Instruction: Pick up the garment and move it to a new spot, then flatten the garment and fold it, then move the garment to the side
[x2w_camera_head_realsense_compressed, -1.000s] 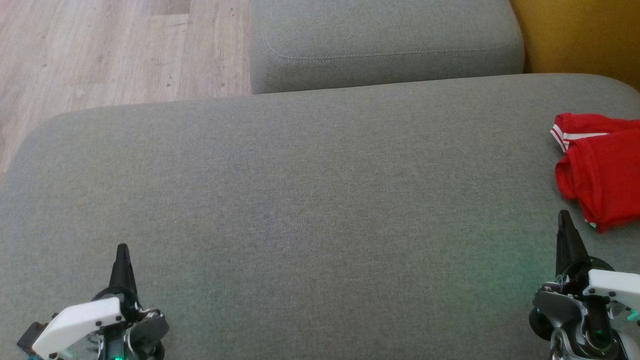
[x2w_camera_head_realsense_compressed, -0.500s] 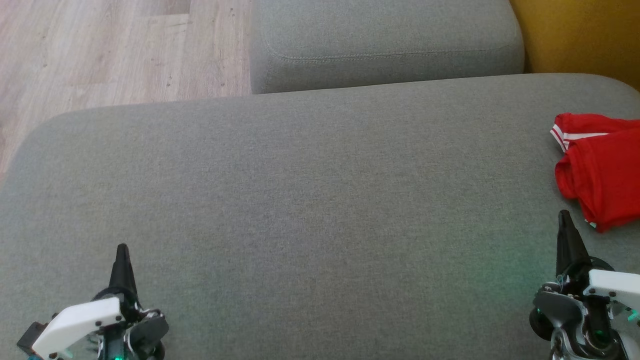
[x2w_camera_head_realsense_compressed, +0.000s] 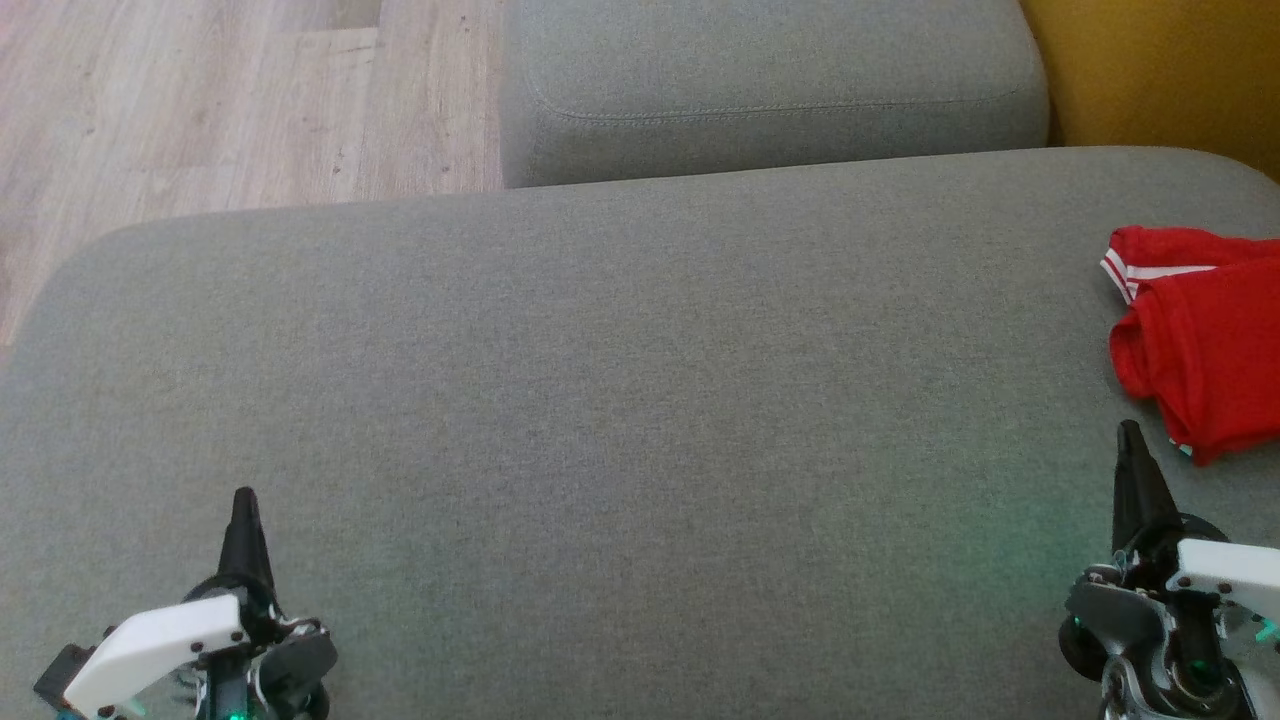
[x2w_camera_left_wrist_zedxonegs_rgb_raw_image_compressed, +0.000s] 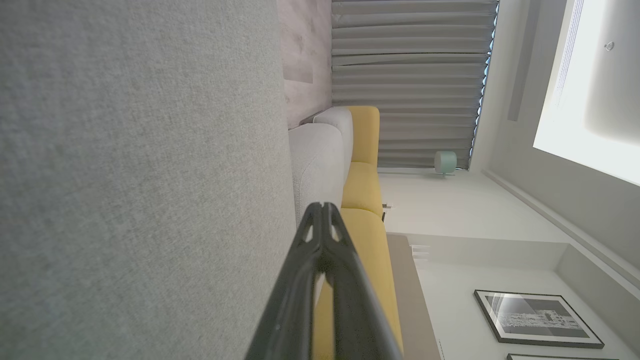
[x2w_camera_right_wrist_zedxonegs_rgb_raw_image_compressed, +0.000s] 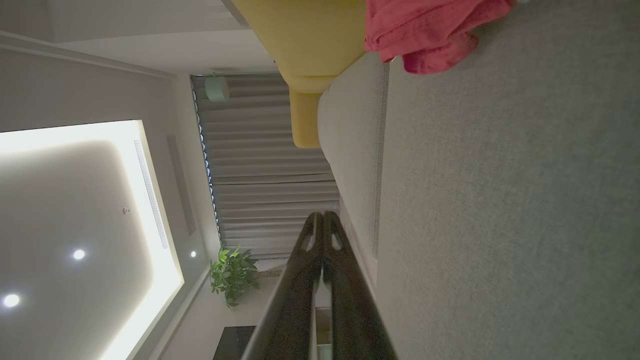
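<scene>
The garment (x2w_camera_head_realsense_compressed: 1205, 340) is red with white stripes at one hem and lies folded at the right edge of the grey sofa cushion (x2w_camera_head_realsense_compressed: 600, 400); it also appears at the top of the right wrist view as the garment (x2w_camera_right_wrist_zedxonegs_rgb_raw_image_compressed: 425, 30). My right gripper (x2w_camera_head_realsense_compressed: 1130, 435) is shut and empty, just short of the garment's near corner, not touching it. My left gripper (x2w_camera_head_realsense_compressed: 244, 500) is shut and empty at the lower left, far from the garment. Both wrist views show closed fingertips: left gripper (x2w_camera_left_wrist_zedxonegs_rgb_raw_image_compressed: 322, 207), right gripper (x2w_camera_right_wrist_zedxonegs_rgb_raw_image_compressed: 322, 216).
A second grey cushion (x2w_camera_head_realsense_compressed: 770, 90) lies beyond the main one. Wooden floor (x2w_camera_head_realsense_compressed: 200, 100) is at the upper left and a yellow sofa part (x2w_camera_head_realsense_compressed: 1160, 70) at the upper right. The cushion's wide middle is bare fabric.
</scene>
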